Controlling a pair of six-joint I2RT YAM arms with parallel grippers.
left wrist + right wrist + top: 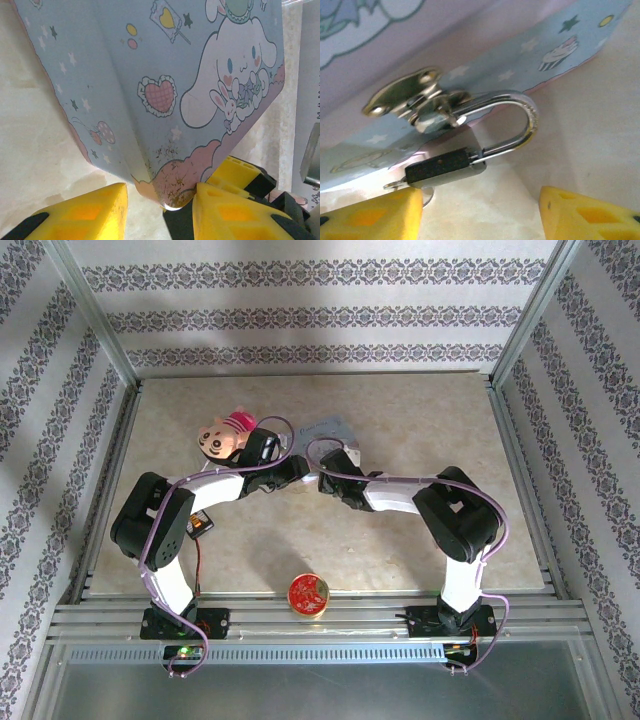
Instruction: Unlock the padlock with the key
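The padlock (445,166) has a dark body and silvery shackle.

Black-and-white arms (170,575), looping purple cables (503,538), yellow gripper fingers (227,212)

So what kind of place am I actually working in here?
Probably a robot test booth, not a real room: wallpapered panels set in a bare metal frame, and slotted rails along the near edge of the table.
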